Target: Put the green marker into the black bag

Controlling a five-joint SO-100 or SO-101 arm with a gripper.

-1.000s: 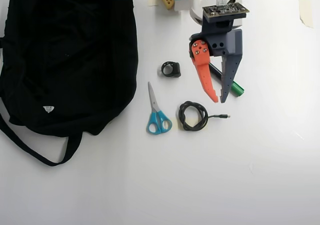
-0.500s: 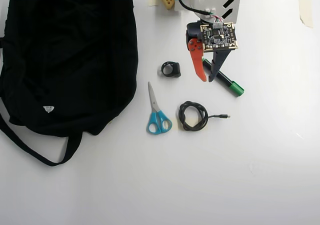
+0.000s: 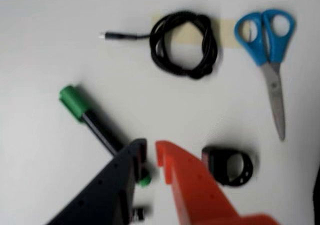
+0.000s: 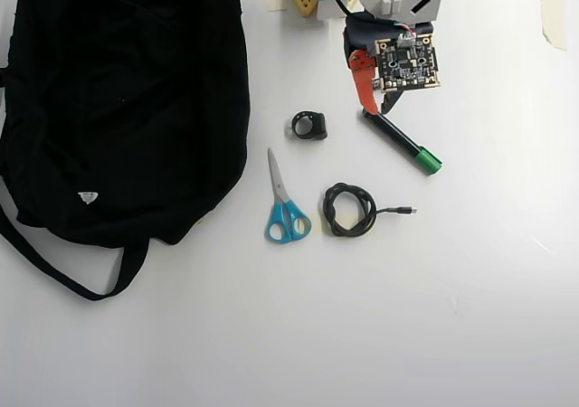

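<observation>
Where a second ago the pincer (image 4: pixel 373 110) reached well down along the green marker (image 4: pixel 403 143), it has drawn back toward the arm's base and now sits over the marker's upper, capless end. From the wrist view the dark and orange jaws stand a little apart, with the marker's small green tail just beside the dark one; nothing is clasped yet, so I'd call it open, lined up for a grip near that end. The marker itself hasn't budged: it lies slantwise on the white tabletop (image 4: pixel 470 289), bright cap toward the coiled black cable (image 4: pixel 348 210). Meanwhile the black bag (image 4: pixel 118 99) lies well apart at the left of the overhead view, past the small black ring (image 4: pixel 309 125) and the blue scissors (image 4: pixel 286 210), so the whole carry remains. A tiny white label (image 4: pixel 87 197) shows on the bag, too small to read; no other writing is legible.
</observation>
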